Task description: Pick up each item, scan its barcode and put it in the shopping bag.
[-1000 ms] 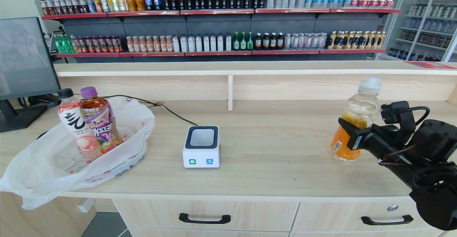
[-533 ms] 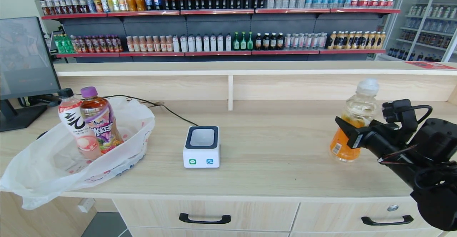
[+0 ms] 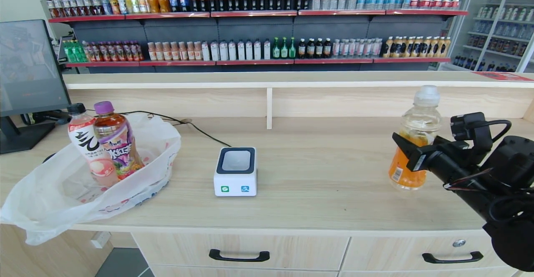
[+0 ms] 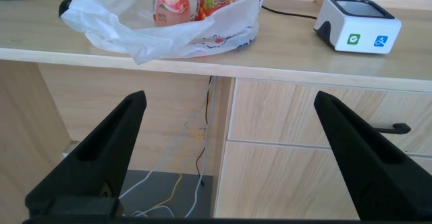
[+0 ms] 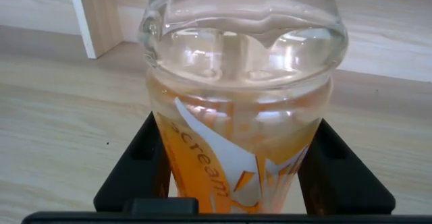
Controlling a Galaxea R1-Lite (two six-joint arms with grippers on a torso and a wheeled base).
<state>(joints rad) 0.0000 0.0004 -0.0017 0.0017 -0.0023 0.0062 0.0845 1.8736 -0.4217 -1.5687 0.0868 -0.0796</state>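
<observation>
Left wrist view has the left gripper [image 4: 229, 156] hanging below the worktop's edge, facing the drawer fronts [image 4: 304, 123], its jaws spread wide and empty. Up on the worktop [image 3: 325, 185], at the far left, the shopping bag [image 3: 50, 202] lies slumped open with two drinks already standing in it: a pink-labelled bottle [image 3: 89, 143] and, touching it, a purple-capped bottle [image 3: 117, 143]. Near the middle sits the scanner [image 3: 235, 170], window up, well apart from the bag and from everything on the right.

On the right stands the orange drink bottle [image 3: 419, 122], with the right gripper [image 3: 411, 152] clamped around its labelled body from the side; the right wrist view shows a finger pressed against each flank.

The change is in that bottle. A second ago it leaned over in the grasp, cap tipped to the right; half a second ago the lean was less; now it is upright, with its cap showing higher against the back ledge. Whether its base has cleared the worktop I cannot tell.

That suggests the grasp has settled and the pick of this third item is under way. Scanning comes next, which likely means carrying the bottle leftward to the scanner and turning its barcode toward the window before it goes in the bag.
</observation>
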